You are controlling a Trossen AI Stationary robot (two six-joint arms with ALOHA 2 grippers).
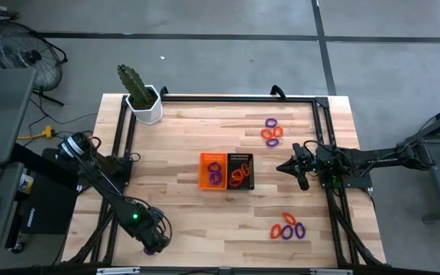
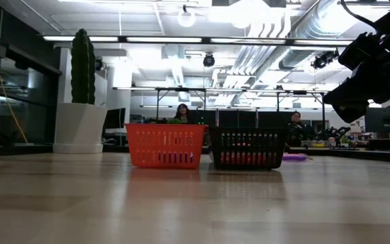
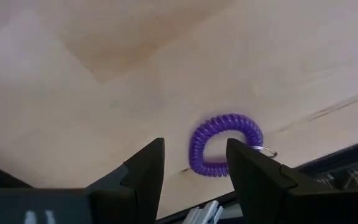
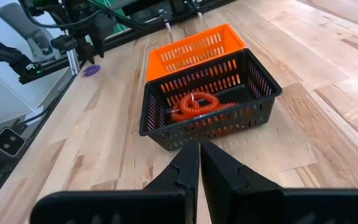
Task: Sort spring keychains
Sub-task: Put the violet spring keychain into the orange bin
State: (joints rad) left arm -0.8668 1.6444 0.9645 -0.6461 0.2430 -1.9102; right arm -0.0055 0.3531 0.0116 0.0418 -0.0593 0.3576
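Keychain (image 3: 224, 144), purple and coiled, lies at the worktop's (image 1: 174, 198) near edge under the left pincer (image 3: 194, 177), whose fingers stand wide above it. Right pincer (image 4: 199, 163), shut and empty, hangs beside the black bin (image 4: 207, 102), which holds orange coils (image 4: 194, 106).

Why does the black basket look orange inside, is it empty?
Not empty. The black basket holds orange spring keychains, coiled loops lying on its floor.
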